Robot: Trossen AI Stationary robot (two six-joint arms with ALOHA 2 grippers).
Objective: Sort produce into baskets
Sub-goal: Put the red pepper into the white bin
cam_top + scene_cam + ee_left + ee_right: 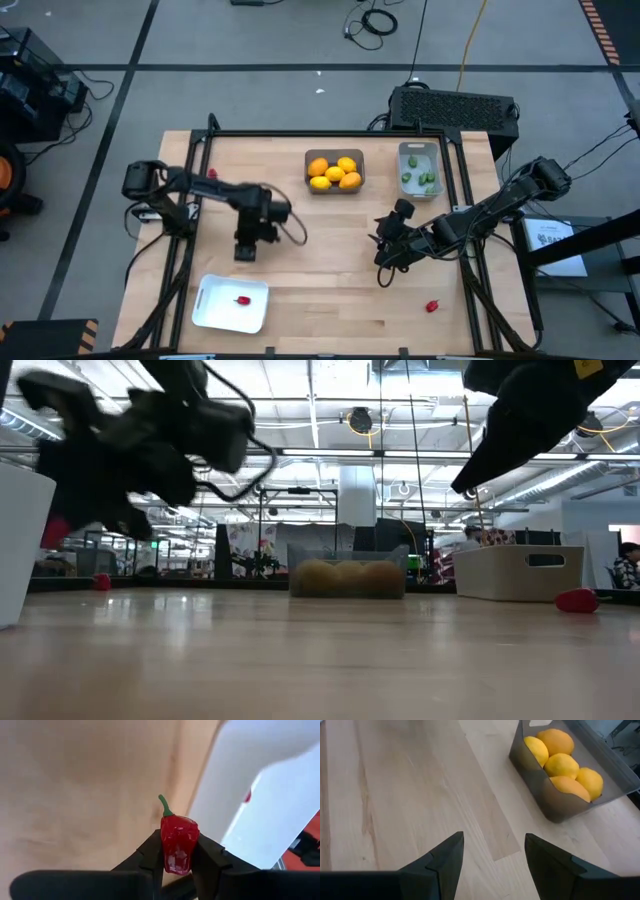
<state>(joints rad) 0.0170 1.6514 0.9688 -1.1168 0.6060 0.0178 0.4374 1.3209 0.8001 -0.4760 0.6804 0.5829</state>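
Observation:
My left gripper (246, 250) is shut on a small red pepper with a green stem (178, 841), above the table just beyond the white tray (231, 303). The tray holds one red piece (241, 300). My right gripper (492, 860) is open and empty over bare wood near the table's middle right (385, 262). The dark grey bin (334, 172) holds several yellow and orange fruits. The pale grey bin (417, 168) holds green pieces. One red piece (432, 306) lies on the table at the near right, another (212, 174) at the far left. My left gripper pinches the red pepper's body (170, 851) between its two fingers, one on each side. The stem end points away from the gripper, beyond the fingertips. The pepper is lifted clear of the table.
A black metal frame (330, 133) runs along the table's far edge and down both sides. Open wood lies between the tray and the near right red piece.

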